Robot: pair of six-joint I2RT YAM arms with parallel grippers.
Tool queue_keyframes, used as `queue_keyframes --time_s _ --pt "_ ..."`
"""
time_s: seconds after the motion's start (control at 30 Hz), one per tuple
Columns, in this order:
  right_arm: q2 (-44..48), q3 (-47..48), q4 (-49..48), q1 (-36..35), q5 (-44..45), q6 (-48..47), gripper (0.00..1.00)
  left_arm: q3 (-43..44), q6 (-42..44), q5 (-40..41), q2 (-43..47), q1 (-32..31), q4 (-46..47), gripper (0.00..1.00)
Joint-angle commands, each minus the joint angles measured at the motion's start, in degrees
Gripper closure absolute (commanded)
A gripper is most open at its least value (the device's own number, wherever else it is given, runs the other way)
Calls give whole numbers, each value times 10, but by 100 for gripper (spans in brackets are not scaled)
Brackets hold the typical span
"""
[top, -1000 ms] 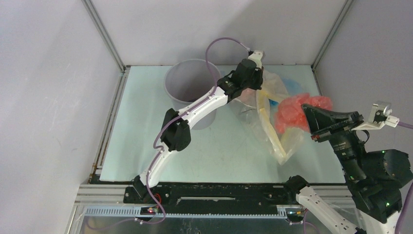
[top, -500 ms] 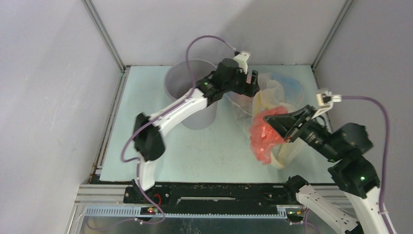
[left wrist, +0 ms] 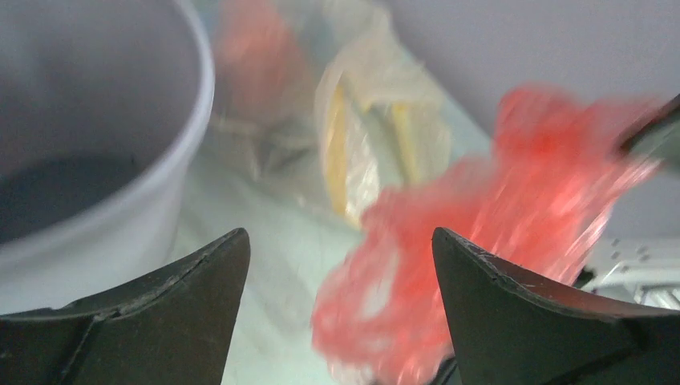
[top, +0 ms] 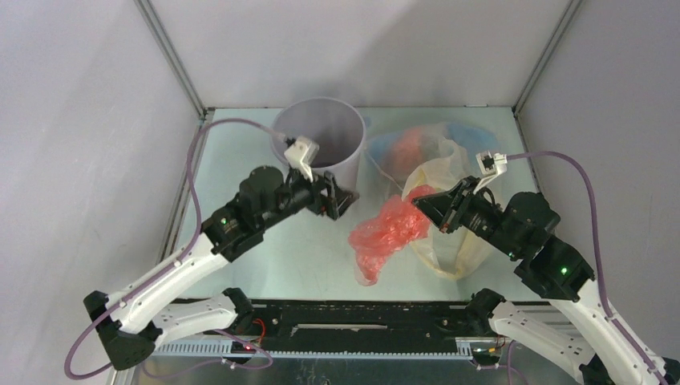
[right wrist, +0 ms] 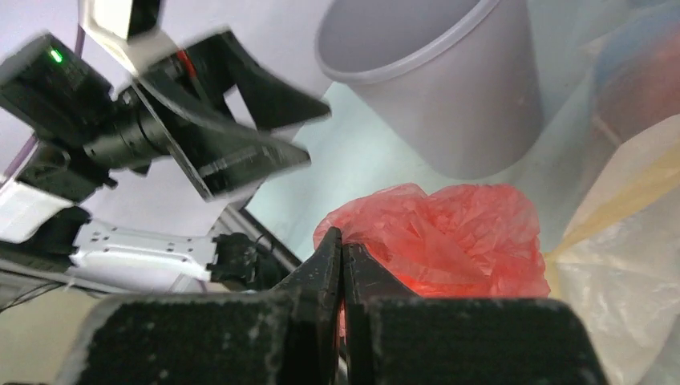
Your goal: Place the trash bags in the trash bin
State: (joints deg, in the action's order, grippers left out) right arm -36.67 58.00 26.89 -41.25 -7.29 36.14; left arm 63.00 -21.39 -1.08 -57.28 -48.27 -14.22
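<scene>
The light-grey trash bin (top: 317,140) stands upright at the back of the table, and its rim fills the left of the left wrist view (left wrist: 120,160). My right gripper (top: 418,204) is shut on a fold of the red trash bag (top: 389,233), which hangs down to the table's middle. In the right wrist view its jaws (right wrist: 342,237) pinch the red plastic (right wrist: 457,241). My left gripper (top: 341,195) is open and empty just in front of the bin, facing the red bag (left wrist: 497,241). A pale yellow bag (top: 449,241) lies under the right arm. A blue bag (top: 473,132) lies behind it.
Something orange-red (top: 409,144) shows through the clear plastic next to the blue bag. Grey walls enclose the table on three sides. The metal frame rail (top: 361,317) runs along the near edge.
My left gripper has opened, left the bags at the back and swung to the bin's near side. My right gripper has carried the red bag leftward and lower.
</scene>
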Motion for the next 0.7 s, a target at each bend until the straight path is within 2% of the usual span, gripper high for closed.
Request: queue_keyframes --time_s 0.0,0.2,0.3,0.4,0.43,0.5,0.57,0.63,0.67 --pt "-38 66 37 -41 139 -61 100 -102 -40 9 81 -4 -6 9" --pt "-115 101 15 -143 259 -103 100 -192 -52 47 195 -4 -34 7" --pt "-179 109 -20 -200 281 -126 100 -223 -69 83 226 -4 -50 7" --pt "-240 124 -57 -237 261 -153 99 -239 -124 174 249 -3 -104 7" --pt "-259 127 -71 -242 218 -167 87 -248 -139 190 257 -3 -113 7" --pt "-285 131 -94 -251 126 -187 50 -270 -155 195 272 0 -116 7" --pt "-299 131 -103 -258 81 -192 19 -289 -168 196 284 3 -119 7" --pt "-298 131 -94 -259 81 -191 8 -299 -177 204 298 6 -131 7" --pt "-293 131 -83 -259 96 -190 7 -300 -180 209 304 6 -140 7"
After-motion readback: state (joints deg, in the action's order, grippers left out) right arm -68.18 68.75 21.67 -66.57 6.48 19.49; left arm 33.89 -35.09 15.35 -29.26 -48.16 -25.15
